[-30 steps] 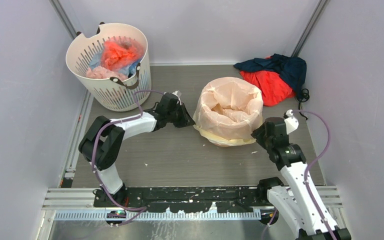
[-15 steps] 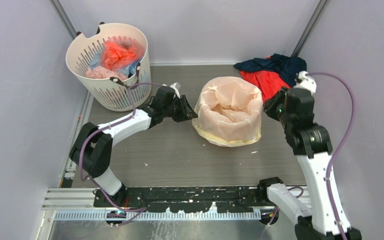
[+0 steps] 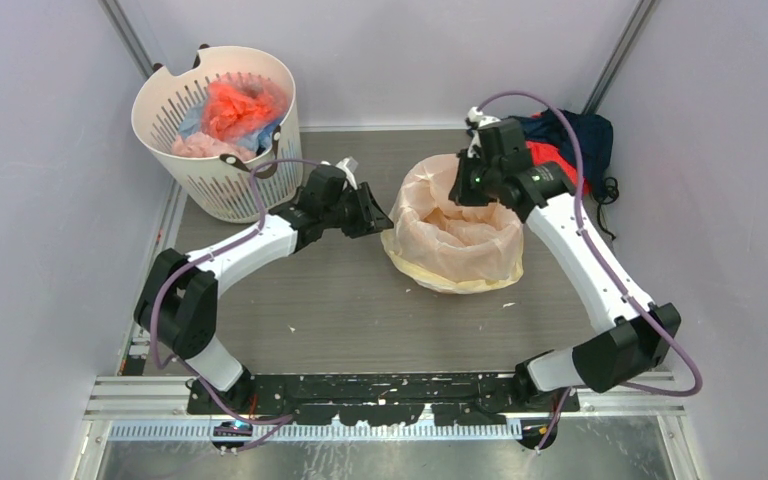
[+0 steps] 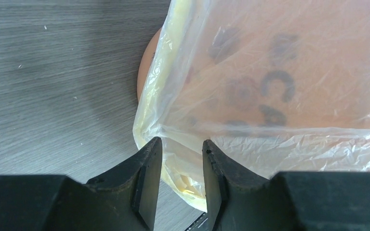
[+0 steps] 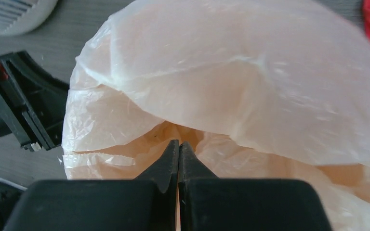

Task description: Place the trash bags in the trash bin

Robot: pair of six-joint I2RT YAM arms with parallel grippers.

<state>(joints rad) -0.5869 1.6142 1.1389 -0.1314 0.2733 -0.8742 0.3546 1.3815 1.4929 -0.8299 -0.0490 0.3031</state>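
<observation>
Trash bag (image 3: 455,225) lines trash bin (image 4: 145,67), hem draped outside. Left gripper (image 4: 180,142), jaws parted, at bin's left wall, likely to pinch the hem. Right gripper (image 5: 178,144), jaws pressed together, above bin's mouth, probably to tamp.

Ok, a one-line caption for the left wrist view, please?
Left gripper, open, at the hem of the pale-yellow trash bag draped over the orange trash bin.

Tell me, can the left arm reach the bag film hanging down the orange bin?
Probably yes: the left gripper is open right at the draped edge of the trash bag, nothing between.
</observation>
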